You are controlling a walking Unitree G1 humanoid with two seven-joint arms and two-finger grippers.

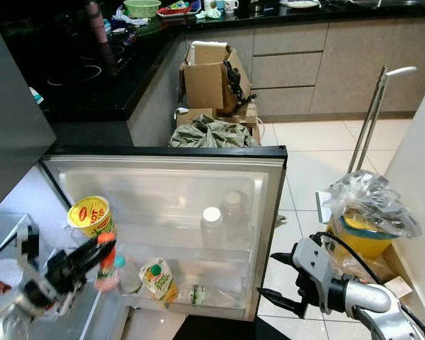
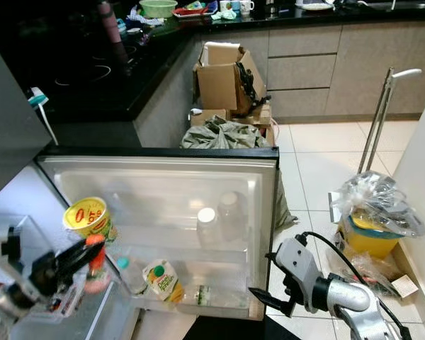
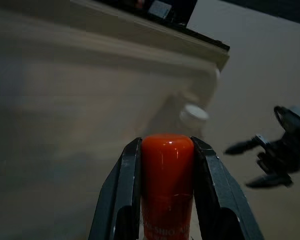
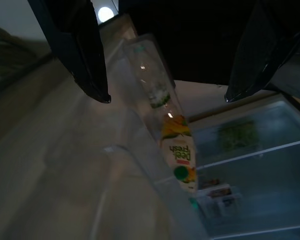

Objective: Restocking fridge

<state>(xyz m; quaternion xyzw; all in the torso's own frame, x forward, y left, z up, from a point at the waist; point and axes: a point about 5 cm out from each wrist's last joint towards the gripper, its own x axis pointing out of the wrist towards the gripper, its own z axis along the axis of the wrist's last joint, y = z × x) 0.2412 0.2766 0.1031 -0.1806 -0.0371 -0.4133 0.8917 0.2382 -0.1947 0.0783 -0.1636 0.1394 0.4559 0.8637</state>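
- The fridge door [image 1: 265, 212] stands swung wide open toward the robot, its inner racks facing up at the head camera.
- The left gripper [image 1: 103, 249] is clenched on an orange-capped bottle [image 3: 167, 170]; the wrist view shows the two black fingers pressed against either side of the cap.
- That bottle hangs over the near left end of the lower door rack [image 1: 198, 297], just beside the juice carton [image 1: 157, 278] and a small bottle with a teal cap [image 1: 127, 276] already standing there.
- A clear bottle [image 1: 198, 294] lies in the same rack, to the right of the carton.
- Higher on the door, a white-capped bottle [image 1: 211, 225] and a clear jar [image 1: 232, 212] sit side by side in the middle shelf, and a yellow tub [image 1: 91, 214] sits at the far left.
- The right gripper [image 1: 280, 283] hovers at the near right corner of the door, fingers spread apart and holding nothing.
- Judged from this, restocking is well under way: several items are shelved, and the orange-capped bottle is not yet set down.
- What seems left is lowering it into the rack and letting go; whether more goods wait elsewhere cannot be told.
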